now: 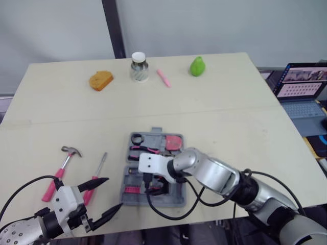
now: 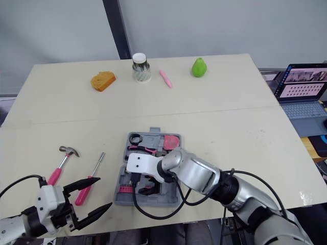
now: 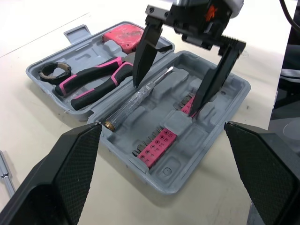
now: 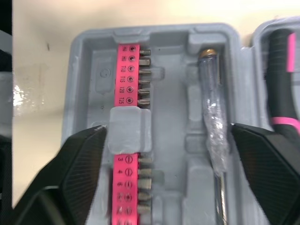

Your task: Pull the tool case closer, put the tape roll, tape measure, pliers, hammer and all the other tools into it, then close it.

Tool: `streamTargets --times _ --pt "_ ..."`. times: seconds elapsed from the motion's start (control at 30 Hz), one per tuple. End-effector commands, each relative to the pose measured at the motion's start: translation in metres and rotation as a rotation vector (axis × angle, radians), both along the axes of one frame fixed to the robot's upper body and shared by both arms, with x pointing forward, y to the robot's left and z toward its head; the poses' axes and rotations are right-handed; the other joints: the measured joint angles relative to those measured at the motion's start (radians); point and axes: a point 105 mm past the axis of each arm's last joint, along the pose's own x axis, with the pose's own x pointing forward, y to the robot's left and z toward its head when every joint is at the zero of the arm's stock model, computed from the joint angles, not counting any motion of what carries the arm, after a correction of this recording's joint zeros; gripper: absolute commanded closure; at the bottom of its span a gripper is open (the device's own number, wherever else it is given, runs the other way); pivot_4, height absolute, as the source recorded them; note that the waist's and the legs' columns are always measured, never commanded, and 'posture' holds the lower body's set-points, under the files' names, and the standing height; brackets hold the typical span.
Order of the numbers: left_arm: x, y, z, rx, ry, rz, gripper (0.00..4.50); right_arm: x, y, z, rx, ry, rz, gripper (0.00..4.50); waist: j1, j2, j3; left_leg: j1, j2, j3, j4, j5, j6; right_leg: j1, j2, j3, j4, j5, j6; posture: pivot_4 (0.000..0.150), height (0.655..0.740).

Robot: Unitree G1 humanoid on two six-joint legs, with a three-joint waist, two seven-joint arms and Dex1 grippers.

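The grey tool case lies open at the table's front middle. Its far half holds the black tape roll, the pink-and-black pliers and the red tape measure. A clear-handled screwdriver and pink bit strips lie in the near half. My right gripper hangs open just over that near half, holding nothing. The pink-handled hammer and a pink-handled screwdriver lie on the table left of the case. My left gripper is open near the front edge, beside the screwdriver's handle.
Along the table's far side stand an orange lump, a jar, a pink pen and a green pear. A laptop sits off the table to the right. A black cable loops over the case's front edge.
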Motion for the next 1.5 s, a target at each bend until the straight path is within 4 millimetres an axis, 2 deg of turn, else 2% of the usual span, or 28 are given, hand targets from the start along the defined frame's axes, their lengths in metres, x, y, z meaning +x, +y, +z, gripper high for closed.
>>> streamTargets --times 0.03,0.1,0.2,0.23,0.3,0.33,0.53,0.57,0.73,1.03,1.5 --pt "-0.001 -0.005 0.004 -0.007 -0.021 -0.013 0.0 -0.014 0.001 0.021 0.09 0.015 0.05 0.05 0.001 0.0 0.0 0.0 0.0 0.0 0.0 0.0 0.0 0.0 0.0 0.0 0.0 0.0 0.0 0.15 0.74" --pt "-0.001 -0.004 0.004 -0.008 -0.022 -0.013 0.0 -0.014 0.0 0.026 0.131 0.012 0.04 0.05 0.001 0.0 0.0 0.0 0.0 0.0 0.0 0.0 0.0 0.0 0.0 0.0 0.0 0.0 0.0 0.15 0.74" --pt "0.001 -0.005 0.004 -0.009 -0.026 -0.015 0.0 -0.004 0.004 0.036 0.264 -0.044 -0.02 0.05 0.002 -0.001 -0.001 0.0 0.0 0.0 0.0 0.0 0.0 0.0 0.0 0.0 0.0 0.0 0.0 0.15 0.74" --pt "0.002 -0.005 0.004 -0.009 -0.027 -0.015 0.0 0.003 0.005 0.039 0.31 -0.081 -0.051 0.28 0.002 -0.001 -0.001 0.0 0.0 0.0 0.0 0.0 0.0 0.0 0.0 0.0 0.0 0.0 0.0 0.15 0.74" --pt "0.004 -0.005 0.005 -0.009 -0.031 -0.016 0.0 0.012 0.004 0.039 0.368 -0.103 -0.1 0.83 0.002 -0.002 -0.001 0.0 0.0 0.0 0.0 0.0 0.0 0.0 0.0 0.0 0.0 0.0 0.0 0.15 0.74" --pt "0.005 -0.005 0.005 -0.009 -0.033 -0.017 0.0 0.014 0.004 0.039 0.395 -0.113 -0.111 1.26 0.002 -0.002 -0.001 0.0 0.0 0.001 0.0 0.0 0.0 0.0 0.0 0.0 0.0 0.0 0.0 0.15 0.74" --pt "0.008 -0.006 0.006 -0.01 -0.041 -0.025 0.0 0.016 -0.001 0.016 0.449 -0.111 -0.128 4.25 0.001 -0.002 -0.001 0.0 0.0 0.001 0.0 0.0 0.0 0.0 0.0 0.0 0.0 0.0 0.0 0.15 0.74" --pt "0.009 -0.006 0.006 -0.009 -0.042 -0.026 0.0 0.015 -0.002 0.011 0.449 -0.108 -0.132 4.39 0.002 -0.002 -0.001 0.0 0.0 0.001 0.0 0.0 0.0 0.0 0.0 0.0 0.0 0.0 0.0 0.15 0.74" --pt "0.01 -0.006 0.007 -0.007 -0.043 -0.029 0.0 0.014 -0.006 -0.012 0.43 -0.096 -0.144 4.39 0.003 -0.002 -0.001 0.0 0.0 0.001 -0.001 0.0 -0.001 0.0 0.0 -0.001 0.0 0.0 0.0 0.15 0.74" --pt "0.01 -0.006 0.007 -0.004 -0.042 -0.035 0.0 0.022 -0.007 -0.02 0.43 -0.084 -0.178 4.39 0.003 -0.002 -0.002 0.0 0.0 0.002 -0.001 -0.001 -0.001 0.0 0.0 -0.002 0.0 0.0 0.0 0.15 0.74" --pt "0.013 -0.007 0.007 0.0 -0.046 -0.034 0.0 0.017 -0.021 -0.061 0.313 0.043 -0.271 4.39 0.004 -0.003 -0.004 0.001 0.0 0.002 -0.001 -0.002 -0.001 0.001 0.0 -0.003 0.001 0.0 0.0 0.15 0.74"
